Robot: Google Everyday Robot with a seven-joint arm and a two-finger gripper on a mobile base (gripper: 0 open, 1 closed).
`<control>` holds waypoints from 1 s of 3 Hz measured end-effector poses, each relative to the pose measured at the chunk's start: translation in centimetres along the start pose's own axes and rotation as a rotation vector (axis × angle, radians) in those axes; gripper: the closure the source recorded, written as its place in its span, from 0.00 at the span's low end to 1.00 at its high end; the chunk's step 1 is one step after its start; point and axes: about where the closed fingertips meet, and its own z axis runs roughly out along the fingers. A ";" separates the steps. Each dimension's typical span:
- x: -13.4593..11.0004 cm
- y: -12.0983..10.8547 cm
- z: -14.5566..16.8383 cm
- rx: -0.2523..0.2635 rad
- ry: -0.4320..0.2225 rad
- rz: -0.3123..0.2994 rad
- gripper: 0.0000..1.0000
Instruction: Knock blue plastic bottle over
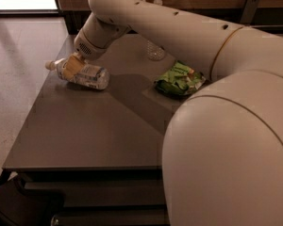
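The blue plastic bottle (85, 74) lies on its side near the left edge of the dark table (89, 131), its white cap (49, 65) pointing left. It has a whitish-blue wrap label. My gripper (71, 66) hangs from the large white arm and sits right over the bottle's neck end, touching or almost touching it. The arm covers much of the table's back.
A green snack bag (178, 80) lies right of the middle. A slim clear water bottle (155, 52) stands behind it, partly hidden by the arm. The table's left edge is close to the lying bottle; pale floor (14, 79) lies beyond.
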 end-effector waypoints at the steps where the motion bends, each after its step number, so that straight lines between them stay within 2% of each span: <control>1: 0.0 0.2 0.2 -0.004 0.002 -0.001 0.31; 2: 0.0 0.3 0.4 -0.007 0.004 -0.002 0.05; 3: 0.0 0.3 0.5 -0.008 0.005 -0.003 0.00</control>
